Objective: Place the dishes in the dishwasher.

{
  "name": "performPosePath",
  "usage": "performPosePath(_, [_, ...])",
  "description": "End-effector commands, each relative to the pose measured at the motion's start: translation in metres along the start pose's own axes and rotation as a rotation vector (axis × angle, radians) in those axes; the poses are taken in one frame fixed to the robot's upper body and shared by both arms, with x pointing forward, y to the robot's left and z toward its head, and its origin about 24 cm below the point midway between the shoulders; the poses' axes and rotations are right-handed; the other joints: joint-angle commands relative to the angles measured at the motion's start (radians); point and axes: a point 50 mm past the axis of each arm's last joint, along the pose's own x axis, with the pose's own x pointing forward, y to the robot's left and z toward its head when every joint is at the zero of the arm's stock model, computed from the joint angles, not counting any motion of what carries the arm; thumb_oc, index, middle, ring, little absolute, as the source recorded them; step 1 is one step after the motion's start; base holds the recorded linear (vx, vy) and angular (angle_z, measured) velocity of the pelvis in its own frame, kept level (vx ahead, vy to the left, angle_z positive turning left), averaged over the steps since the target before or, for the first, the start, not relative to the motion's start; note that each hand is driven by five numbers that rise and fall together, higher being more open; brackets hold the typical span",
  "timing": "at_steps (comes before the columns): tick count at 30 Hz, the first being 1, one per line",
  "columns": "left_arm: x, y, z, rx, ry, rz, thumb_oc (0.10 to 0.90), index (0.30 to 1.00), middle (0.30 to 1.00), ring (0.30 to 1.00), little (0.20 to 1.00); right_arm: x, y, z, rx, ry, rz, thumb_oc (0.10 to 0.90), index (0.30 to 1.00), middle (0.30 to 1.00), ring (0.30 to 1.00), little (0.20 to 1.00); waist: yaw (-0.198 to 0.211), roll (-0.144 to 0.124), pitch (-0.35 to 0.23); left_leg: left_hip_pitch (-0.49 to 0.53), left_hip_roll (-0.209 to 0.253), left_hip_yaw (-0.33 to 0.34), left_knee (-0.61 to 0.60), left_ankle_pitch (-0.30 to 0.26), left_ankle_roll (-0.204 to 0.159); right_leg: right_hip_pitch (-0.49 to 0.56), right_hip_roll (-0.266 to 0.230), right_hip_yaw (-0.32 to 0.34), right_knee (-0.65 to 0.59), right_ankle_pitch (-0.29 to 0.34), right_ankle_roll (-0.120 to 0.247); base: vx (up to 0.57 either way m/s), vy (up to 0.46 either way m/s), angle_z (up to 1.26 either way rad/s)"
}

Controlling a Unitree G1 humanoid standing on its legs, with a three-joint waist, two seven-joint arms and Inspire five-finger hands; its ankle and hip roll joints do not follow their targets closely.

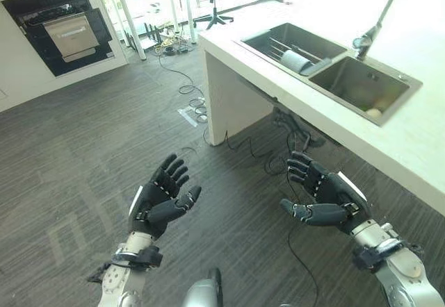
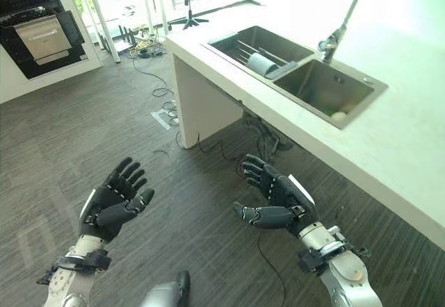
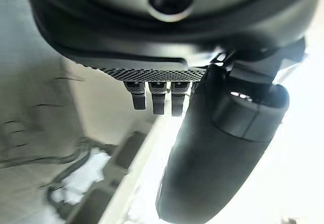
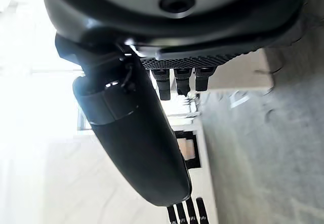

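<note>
Both hands empty, fingers spread: left hand, right hand, above the floor. Dish lies in the sink in the surface; dishwasher well apart. You should step close to the sink before reaching.

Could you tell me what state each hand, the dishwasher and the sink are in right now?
left hand: open, holding nothing, over the floor.
right hand: open, holding nothing, beside the counter.
dishwasher: door open.
sink: a pale dish lies in the far basin.
tap: no water seen running.
</note>
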Motion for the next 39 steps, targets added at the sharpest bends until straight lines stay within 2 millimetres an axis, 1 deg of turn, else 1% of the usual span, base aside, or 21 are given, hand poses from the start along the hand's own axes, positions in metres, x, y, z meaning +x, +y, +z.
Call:
performPosePath(1, [0.013, -0.013, 0.054, 0.104, -0.279, -0.135, 0.800, 0.900, 0.900, 0.900, 0.900, 0.010, -0.008, 0.041, -0.059, -0.268, -0.012, 0.800, 0.900, 0.900, 0.900, 0.900, 0.017, 0.006, -0.079, 0.027, 0.057, -0.086, -0.023, -0.112, -0.096, -0.022, 0.067, -0.063, -0.056, 0.110, 0.071, 0.31, 0.272, 0.26])
performPosePath(3, [0.015, -0.016, 0.058, 0.137, -0.286, -0.152, 0.800, 0.900, 0.900, 0.900, 0.900, 0.014, -0.004, 0.042, -0.055, -0.297, -0.021, 0.800, 0.900, 0.900, 0.900, 0.900, 0.013, 0.024, -0.073, 0.053, 0.036, -0.102, -0.023, -0.129, -0.066, 0.010, 0.074, -0.095, -0.047, 0.267, 0.084, 0.31, 0.302, 0.12])
performPosePath(4, [0.015, -0.017, 0.060, 0.151, -0.289, -0.159, 0.800, 0.900, 0.900, 0.900, 0.900, 0.016, -0.003, 0.043, -0.052, -0.314, -0.021, 0.800, 0.900, 0.900, 0.900, 0.900, 0.010, 0.036, -0.064, 0.069, 0.030, -0.108, -0.023, -0.138, -0.055, -0.020, 0.077, -0.099, 0.056, 0.294, 0.084, 0.22, 0.264, 0.10])
performPosePath(6, [0.016, -0.021, 0.061, 0.201, -0.295, -0.162, 0.800, 0.900, 0.900, 0.900, 0.900, 0.022, 0.003, 0.045, -0.044, -0.347, -0.004, 0.800, 0.900, 0.900, 0.900, 0.900, 0.008, 0.053, -0.050, 0.090, 0.030, -0.095, -0.023, -0.148, -0.050, -0.110, 0.070, -0.116, 0.143, 0.286, 0.061, 0.18, 0.195, -0.10])
performPosePath(9, [0.020, -0.023, 0.067, 0.223, -0.301, -0.170, 0.800, 0.900, 0.900, 0.900, 0.900, 0.027, 0.000, 0.051, -0.019, -0.375, 0.000, 0.800, 0.900, 0.900, 0.900, 0.900, 0.010, 0.053, -0.038, 0.104, 0.044, -0.051, -0.023, -0.149, -0.065, -0.096, 0.121, -0.194, -0.055, 0.226, 0.033, 0.19, 0.029, -0.35])
performPosePath(12, [0.025, -0.025, 0.071, 0.243, -0.318, -0.177, 0.800, 0.900, 0.900, 0.900, 0.900, 0.025, -0.005, 0.054, -0.017, -0.386, -0.005, 0.800, 0.900, 0.900, 0.900, 0.900, -0.008, 0.017, -0.018, 0.154, 0.024, 0.002, -0.023, -0.192, -0.061, -0.210, 0.066, -0.177, -0.056, 0.203, 0.058, 0.15, -0.067, -0.37])
performPosePath(17, [0.024, -0.030, 0.075, 0.306, -0.341, -0.167, 0.800, 0.900, 0.900, 0.900, 0.900, 0.018, -0.013, 0.065, -0.041, -0.447, -0.073, 0.800, 0.900, 0.900, 0.900, 0.900, -0.036, 0.006, -0.011, 0.236, 0.004, 0.028, -0.023, -0.266, -0.044, -0.362, -0.008, -0.180, -0.056, 0.280, 0.113, 0.26, -0.114, -0.16])
performPosePath(20, [0.026, -0.034, 0.076, 0.293, -0.358, -0.161, 0.800, 0.900, 0.900, 0.900, 0.900, 0.013, -0.017, 0.072, -0.057, -0.502, -0.120, 0.800, 0.900, 0.900, 0.900, 0.900, -0.051, 0.000, -0.027, 0.263, -0.008, 0.063, -0.023, -0.288, -0.031, -0.364, -0.011, -0.199, -0.056, 0.286, 0.103, 0.39, -0.255, -0.10])
performPosePath(22, [0.026, -0.035, 0.078, 0.261, -0.373, -0.157, 0.800, 0.900, 0.900, 0.900, 0.900, 0.012, -0.016, 0.074, -0.057, -0.519, -0.132, 0.800, 0.900, 0.900, 0.900, 0.900, -0.066, 0.002, -0.042, 0.297, -0.010, 0.063, -0.023, -0.305, -0.027, -0.342, 0.009, -0.179, -0.056, 0.279, 0.092, 0.42, -0.290, 0.16])
performPosePath(24, [0.025, -0.037, 0.080, 0.210, -0.410, -0.143, 0.800, 0.900, 0.900, 0.900, 0.900, 0.012, -0.018, 0.078, -0.086, -0.522, -0.121, 0.800, 0.900, 0.900, 0.900, 0.900, -0.087, 0.012, -0.064, 0.348, 0.014, 0.091, -0.023, -0.316, -0.042, -0.322, 0.028, -0.171, -0.056, 0.252, 0.071, 0.39, -0.265, -0.15])
performPosePath(25, [0.025, -0.038, 0.083, 0.255, -0.444, -0.103, 0.800, 0.900, 0.900, 0.900, 0.900, 0.012, -0.019, 0.080, -0.107, -0.525, -0.118, 0.800, 0.900, 0.900, 0.900, 0.900, -0.095, 0.016, -0.072, 0.368, 0.027, 0.102, -0.023, -0.302, -0.054, -0.315, 0.038, -0.166, -0.056, 0.239, 0.058, 0.31, -0.247, -0.43])
performPosePath(27, [0.024, -0.037, 0.088, 0.270, -0.488, -0.067, 0.800, 0.900, 0.900, 0.900, 0.900, 0.011, -0.020, 0.085, -0.136, -0.530, -0.108, 0.800, 0.900, 0.900, 0.900, 0.900, -0.097, 0.020, -0.081, 0.397, 0.041, 0.101, -0.023, -0.198, -0.090, -0.296, 0.061, -0.156, -0.056, 0.207, 0.031, 0.32, -0.291, -0.31])
performPosePath(28, [0.024, -0.035, 0.090, 0.243, -0.508, -0.049, 0.800, 0.900, 0.900, 0.900, 0.900, 0.010, -0.021, 0.087, -0.149, -0.532, -0.096, 0.800, 0.900, 0.900, 0.900, 0.900, -0.092, 0.014, -0.082, 0.423, 0.035, 0.093, -0.023, -0.093, -0.123, -0.278, 0.072, -0.139, -0.056, 0.180, 0.010, 0.34, -0.370, -0.56])
performPosePath(29, [0.023, -0.038, 0.092, 0.203, -0.547, -0.040, 0.800, 0.900, 0.900, 0.900, 0.900, 0.011, -0.018, 0.092, -0.175, -0.544, -0.068, 0.800, 0.900, 0.900, 0.900, 0.900, -0.076, -0.003, -0.062, 0.350, 0.026, 0.080, 0.140, 0.010, -0.169, -0.234, 0.079, -0.113, -0.056, 0.144, -0.022, 0.26, -0.316, -0.67])
performPosePath(31, [0.022, -0.041, 0.094, 0.195, -0.565, -0.038, 0.800, 0.900, 0.900, 0.900, 0.900, 0.012, -0.017, 0.093, -0.185, -0.549, -0.057, 0.800, 0.900, 0.900, 0.900, 0.900, -0.067, -0.019, -0.051, 0.261, 0.023, 0.077, 0.261, 0.022, -0.172, -0.220, 0.070, -0.098, -0.056, 0.137, -0.034, 0.10, -0.179, -0.62])
performPosePath(33, [0.021, -0.042, 0.095, 0.189, -0.587, -0.048, 0.800, 0.900, 0.900, 0.900, 0.900, 0.014, -0.016, 0.096, -0.195, -0.558, -0.059, 0.800, 0.900, 0.900, 0.900, 0.900, -0.055, -0.027, -0.033, 0.177, 0.037, 0.073, 0.309, -0.020, -0.151, -0.200, 0.075, -0.082, -0.056, 0.130, -0.038, 0.08, -0.080, -0.49])
performPosePath(34, [0.020, -0.042, 0.097, 0.184, -0.594, -0.053, 0.800, 0.900, 0.900, 0.900, 0.900, 0.017, -0.016, 0.099, -0.188, -0.563, -0.059, 0.800, 0.900, 0.900, 0.900, 0.900, -0.046, -0.025, -0.024, 0.175, 0.040, 0.069, 0.262, -0.048, -0.138, -0.183, 0.088, -0.066, -0.056, 0.119, -0.034, 0.13, 0.016, -0.42])
performPosePath(36, [0.016, -0.040, 0.100, 0.180, -0.598, -0.075, 0.800, 0.900, 0.900, 0.900, 0.900, 0.022, -0.015, 0.100, -0.168, -0.570, -0.061, 0.800, 0.900, 0.900, 0.900, 0.900, -0.037, -0.021, -0.018, 0.222, 0.039, 0.062, 0.026, -0.053, -0.119, -0.169, 0.113, -0.018, -0.056, 0.109, -0.020, 0.17, 0.107, -0.43])
performPosePath(37, [0.014, -0.039, 0.100, 0.189, -0.598, -0.084, 0.800, 0.900, 0.900, 0.900, 0.900, 0.023, -0.014, 0.100, -0.164, -0.570, -0.063, 0.800, 0.900, 0.900, 0.900, 0.900, -0.036, -0.008, -0.018, 0.210, 0.041, 0.038, -0.023, -0.075, -0.115, -0.171, 0.134, 0.001, -0.056, 0.109, -0.014, 0.15, 0.193, -0.51])
performPosePath(38, [0.012, -0.038, 0.101, 0.199, -0.596, -0.088, 0.800, 0.900, 0.900, 0.900, 0.900, 0.024, -0.013, 0.097, -0.162, -0.564, -0.063, 0.800, 0.900, 0.900, 0.900, 0.900, -0.034, 0.015, -0.021, 0.180, 0.042, -0.019, -0.023, -0.135, -0.118, -0.168, 0.163, 0.016, -0.056, 0.102, -0.006, 0.12, 0.191, -0.58])
performPosePath(39, [0.010, -0.037, 0.101, 0.205, -0.595, -0.084, 0.800, 0.900, 0.900, 0.900, 0.900, 0.024, -0.011, 0.096, -0.159, -0.559, -0.059, 0.800, 0.900, 0.900, 0.900, 0.900, -0.030, 0.024, -0.027, 0.154, 0.034, -0.069, -0.023, -0.142, -0.122, -0.174, 0.179, 0.033, -0.056, 0.103, -0.005, 0.16, 0.173, -0.76])
